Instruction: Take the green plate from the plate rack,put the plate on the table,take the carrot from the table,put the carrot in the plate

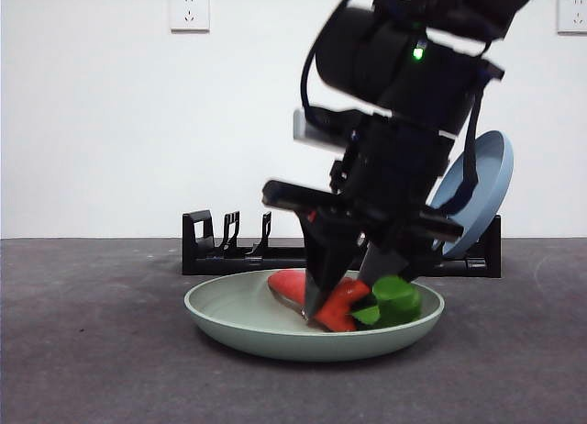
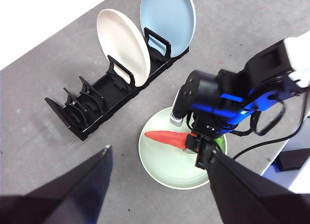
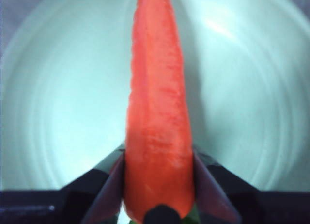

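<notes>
The green plate (image 1: 229, 318) lies flat on the table (image 1: 92, 351) in front of the plate rack (image 1: 220, 250). My right gripper (image 1: 339, 295) reaches down into the plate, shut on the carrot (image 1: 344, 305). The carrot's lower side is at the plate's floor and its green top points right. In the right wrist view the carrot (image 3: 157, 112) sits between the two jaws over the plate (image 3: 58, 103). My left gripper (image 2: 159, 151) is open and empty, high above the plate (image 2: 160, 170), the carrot (image 2: 162, 137) and the right gripper (image 2: 193, 144).
The rack (image 2: 97, 105) holds a cream-white plate (image 2: 121, 44) and a blue plate (image 2: 167, 20) upright at one end. Its other slots hold nothing. The blue plate (image 1: 481, 185) stands behind the right arm. Bare table lies left of the green plate.
</notes>
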